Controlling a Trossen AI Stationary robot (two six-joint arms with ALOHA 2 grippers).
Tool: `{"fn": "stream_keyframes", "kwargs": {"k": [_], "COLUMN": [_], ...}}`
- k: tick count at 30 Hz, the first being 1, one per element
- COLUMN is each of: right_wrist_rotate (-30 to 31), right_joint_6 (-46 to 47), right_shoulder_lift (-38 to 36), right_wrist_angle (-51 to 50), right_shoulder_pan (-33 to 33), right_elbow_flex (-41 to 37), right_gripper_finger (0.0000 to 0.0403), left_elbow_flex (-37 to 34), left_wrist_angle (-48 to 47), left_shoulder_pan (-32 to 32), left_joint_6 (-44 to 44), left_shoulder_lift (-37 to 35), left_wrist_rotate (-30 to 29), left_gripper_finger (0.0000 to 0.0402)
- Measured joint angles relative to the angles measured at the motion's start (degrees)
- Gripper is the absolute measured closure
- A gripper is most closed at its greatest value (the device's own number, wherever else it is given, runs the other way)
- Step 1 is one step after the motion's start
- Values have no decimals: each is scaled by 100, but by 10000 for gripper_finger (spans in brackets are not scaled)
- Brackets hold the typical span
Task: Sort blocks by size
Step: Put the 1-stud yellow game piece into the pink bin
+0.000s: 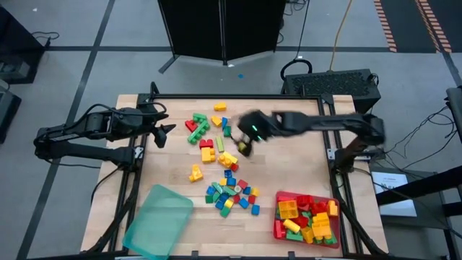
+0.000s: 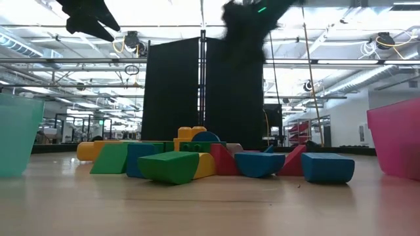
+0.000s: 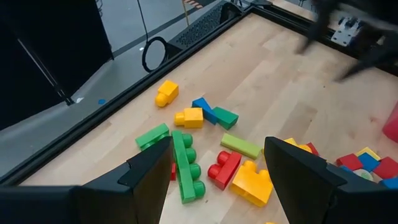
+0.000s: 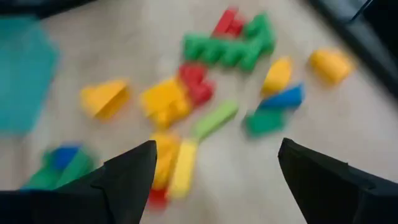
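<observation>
- Over the middle of the table, your right gripper (image 1: 244, 144) hangs above the loose blocks (image 1: 216, 155), its fingers spread wide with nothing between them (the right wrist view shows only the wood and bricks in the gap).
- At the table's left edge, your left gripper (image 1: 162, 130) waits with its fingers likewise spread and empty, raised clear of the wood.
- The unsorted bricks lie in two loose groups on the table (image 1: 289, 166): one toward the far side, with a long green brick (image 3: 186, 165), a red one (image 3: 225, 167) and a yellow one (image 3: 254, 183) close together, and a second group nearer the front, made up mostly of smaller pieces in blue, green, red and yellow.
- One yellow brick (image 1: 195, 172) sits a little apart, to the left of both groups.
- The red tray (image 1: 278, 230) at the front right corner already holds a heap of red and yellow bricks.
- The teal tray (image 1: 158, 220) at the front left lies at an angle to the table's edge, and you can see no bricks in it.
- From table height, a green brick (image 2: 169, 166) and two blue ones (image 2: 327, 167) sit at the front of the pile, with yellow and red pieces behind them.
</observation>
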Motion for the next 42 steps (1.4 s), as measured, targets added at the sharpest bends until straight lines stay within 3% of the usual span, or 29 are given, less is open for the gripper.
{"fn": "stream_keyframes", "kwargs": {"k": [4,7,12,20,24,29,34,38,42], "right_wrist_rotate": [-321,-1031,-2117,-1768,-1635,-1467,-1090,-772,-668], "right_joint_6": [-700,-795,-1025,-1558,-1522,-1351,-1231,-1179,-1125], "right_shoulder_lift": [1086,1760,2120,1876,1526,1000,554,290,91], "right_wrist_angle": [24,-235,-1209,-3574,-3971,-3965,-3988,-4004,-4043], "right_shoulder_pan": [-535,-753,-892,-912,-818,-663,-512,-417,-394], "right_elbow_flex": [1105,1969,3198,4764,5063,5065,5065,5065,5065], "right_gripper_finger": [76,76,76,76,76,76,76,76,76], "left_elbow_flex": [0,0,-84,-833,-1101,-1228,-1225,-1233,-1225], "left_wrist_angle": [-24,-40,-315,429,883,1833,2017,2425,3619], "left_shoulder_pan": [-1,33,428,1449,2063,2617,2911,2831,2499], "left_joint_6": [-2,-18,-449,-466,-444,-334,-582,-980,-1576], "left_shoulder_lift": [0,43,477,2127,3019,3833,4391,4743,4991], "left_wrist_rotate": [-195,-268,-403,-534,-666,-198,72,1394,2141], "left_gripper_finger": [146,146,146,146,146,146,146,146,146]}}
